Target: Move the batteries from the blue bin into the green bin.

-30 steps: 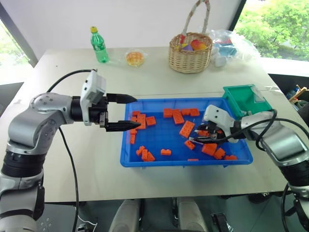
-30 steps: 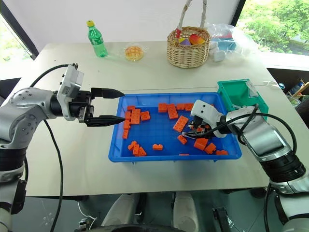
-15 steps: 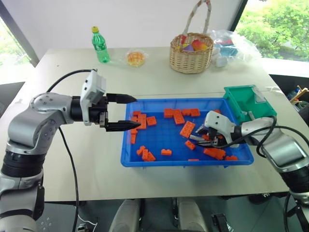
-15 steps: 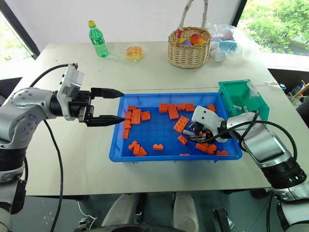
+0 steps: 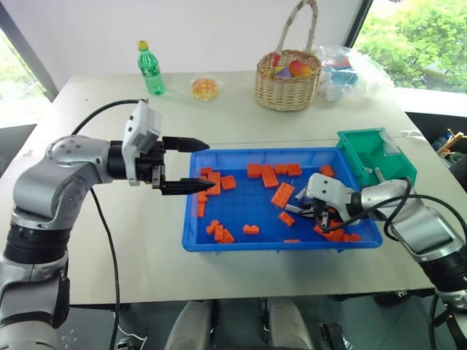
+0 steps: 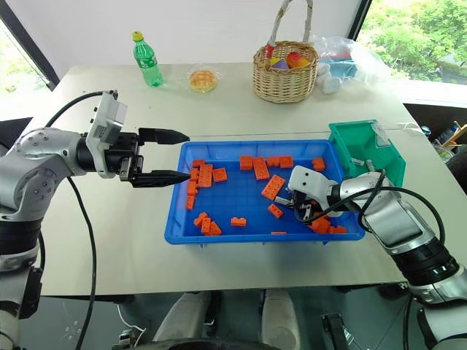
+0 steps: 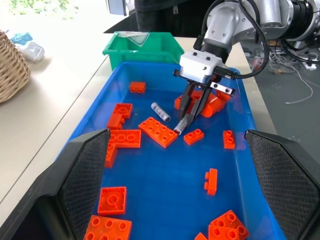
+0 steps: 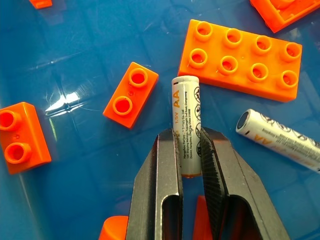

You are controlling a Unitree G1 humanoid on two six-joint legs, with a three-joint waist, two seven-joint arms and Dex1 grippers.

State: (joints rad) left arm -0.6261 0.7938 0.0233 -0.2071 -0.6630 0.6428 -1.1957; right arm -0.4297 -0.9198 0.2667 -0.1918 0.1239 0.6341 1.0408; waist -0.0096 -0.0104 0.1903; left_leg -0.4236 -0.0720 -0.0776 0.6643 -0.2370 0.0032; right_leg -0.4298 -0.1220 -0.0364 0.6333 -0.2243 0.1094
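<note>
— Two batteries in view?
— Yes. Right gripper point(image 8: 189, 145) fingers clamp one battery point(image 8: 186, 122) inside the blue bin point(image 5: 241, 244); another battery point(image 7: 161, 112) lies beside. Left gripper point(image 5: 195, 165) fingers spread, empty.

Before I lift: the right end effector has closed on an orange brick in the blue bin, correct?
Not a brick: the right wrist view shows the right end effector closed on a battery. It is in the blue bin, as you said.
</note>
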